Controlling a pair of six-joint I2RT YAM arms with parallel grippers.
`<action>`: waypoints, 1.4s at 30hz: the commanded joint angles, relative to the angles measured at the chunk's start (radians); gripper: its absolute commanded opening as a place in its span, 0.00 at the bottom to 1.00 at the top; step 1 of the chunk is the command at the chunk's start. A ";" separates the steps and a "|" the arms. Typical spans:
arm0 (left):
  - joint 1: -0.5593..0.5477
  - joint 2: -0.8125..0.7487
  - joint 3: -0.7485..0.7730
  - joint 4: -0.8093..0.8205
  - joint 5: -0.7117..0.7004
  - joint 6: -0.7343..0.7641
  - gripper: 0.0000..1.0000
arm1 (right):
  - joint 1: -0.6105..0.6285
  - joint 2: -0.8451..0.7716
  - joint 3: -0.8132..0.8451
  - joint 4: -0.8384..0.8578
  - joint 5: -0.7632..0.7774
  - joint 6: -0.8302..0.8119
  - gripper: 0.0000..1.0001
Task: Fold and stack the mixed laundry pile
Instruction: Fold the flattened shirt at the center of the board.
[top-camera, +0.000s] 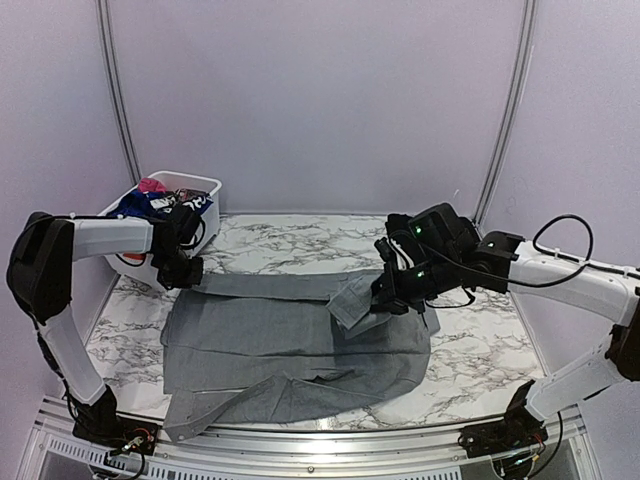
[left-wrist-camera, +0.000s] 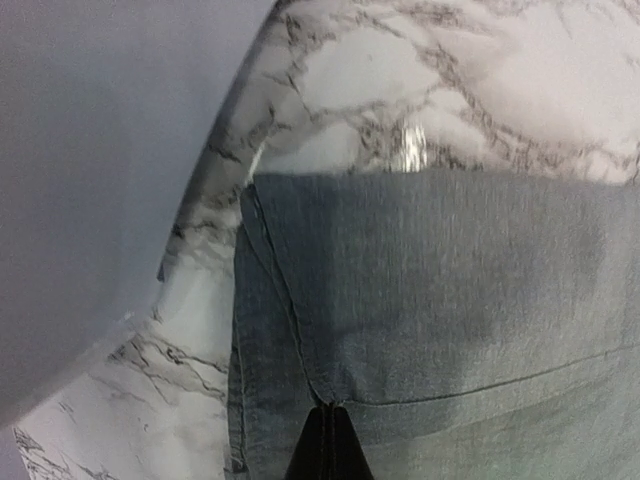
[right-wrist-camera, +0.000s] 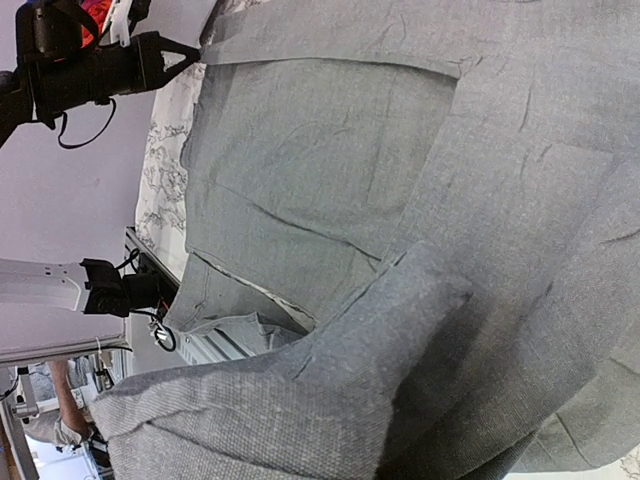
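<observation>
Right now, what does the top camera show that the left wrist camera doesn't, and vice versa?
Top only: the clothes in the basket at the back left, and the right hand holding up a fold of the shirt. Left wrist only: the left hand shut on the shirt's seamed edge, close up. Both: the grey shirt on the marble table.

We see a marble table (top-camera: 480, 345); a grey shirt (top-camera: 290, 350) lies spread across it; a white basket (top-camera: 205, 186) stands at its far left corner.
</observation>
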 joint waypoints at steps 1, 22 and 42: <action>-0.033 -0.007 -0.034 -0.103 -0.028 0.038 0.00 | 0.009 -0.041 0.020 -0.067 0.014 -0.016 0.00; -0.100 -0.274 0.012 0.053 0.155 0.012 0.99 | -0.057 0.303 0.261 0.011 -0.095 -0.247 0.11; -0.311 -0.163 -0.072 0.237 0.302 -0.052 0.99 | -0.306 0.446 0.344 -0.049 -0.312 -0.564 0.64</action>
